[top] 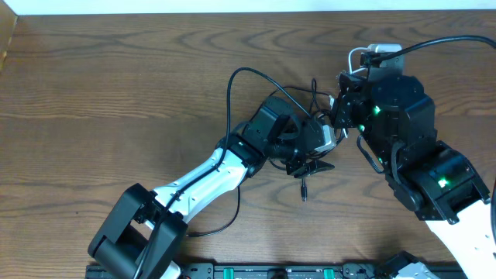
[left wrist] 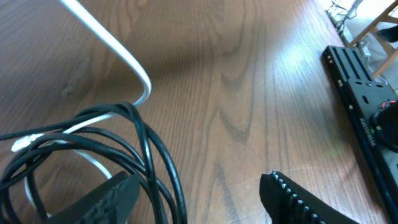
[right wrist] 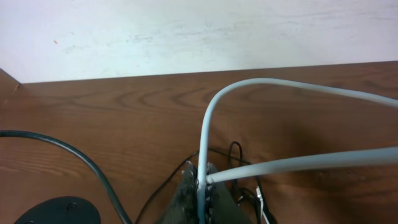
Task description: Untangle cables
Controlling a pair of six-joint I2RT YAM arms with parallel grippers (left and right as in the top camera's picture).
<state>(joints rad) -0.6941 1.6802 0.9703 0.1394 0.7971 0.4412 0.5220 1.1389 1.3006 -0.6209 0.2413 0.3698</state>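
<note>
Overhead, I see the cables (top: 310, 99) bunched mid-desk (top: 116, 93) between both hands. Left wrist: my left hand (left wrist: 199, 196) stands wide, with black cables (left wrist: 147, 152) draped over one finger. Right wrist: my right hand (right wrist: 202, 186) pinches the white cable (right wrist: 311, 160).

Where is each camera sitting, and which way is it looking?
Overhead: above the table, looking straight down; the left arm and right arm show, meeting mid-table.
Left wrist: on the left arm, looking low across the table at the black cables; the left gripper shows open at the bottom.
Right wrist: on the right arm, looking across toward the wall; the right gripper is shut on the white cable.
Shared: both wrist views show the white cable and black cables.
</note>
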